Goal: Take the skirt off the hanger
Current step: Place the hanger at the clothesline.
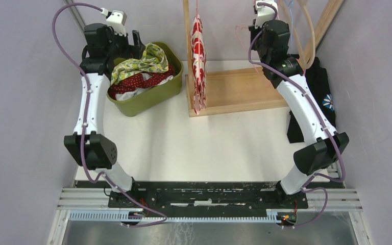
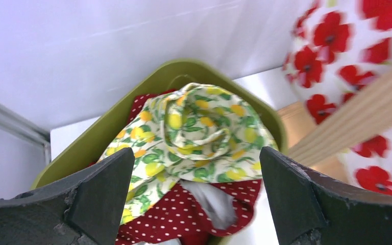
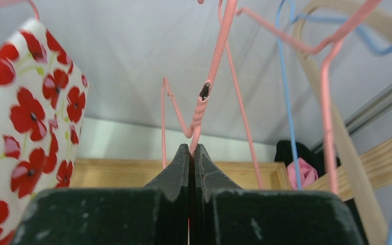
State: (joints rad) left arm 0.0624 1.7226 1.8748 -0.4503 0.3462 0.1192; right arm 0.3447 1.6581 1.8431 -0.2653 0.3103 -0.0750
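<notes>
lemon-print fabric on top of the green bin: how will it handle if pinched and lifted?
Likely floppy: the lemon-print fabric lies crumpled in folds, so it should drape, not hold shape. Probably light; it looks like thin cloth. It rests on red dotted fabric in the green bin, so a pinch might drag that layer too.

A crumpled lemon-print fabric skirt (image 1: 142, 61) (image 2: 204, 127), cream with yellow lemons and green leaves, lies heaped on top of the clothes in an olive-green plastic tub (image 1: 150, 99). Its folds are twisted into a loose swirl, and one edge drapes toward the tub's left rim. A thin pink wire hanger (image 3: 200, 109) stands upright, high and well to the right of the tub, with its twisted neck pinched between the pressed-together fingers of the right gripper (image 3: 190, 150). A white poppy-print skirt (image 1: 199, 56), scattered with red flowers, hangs straight down just right of the tub.
</notes>
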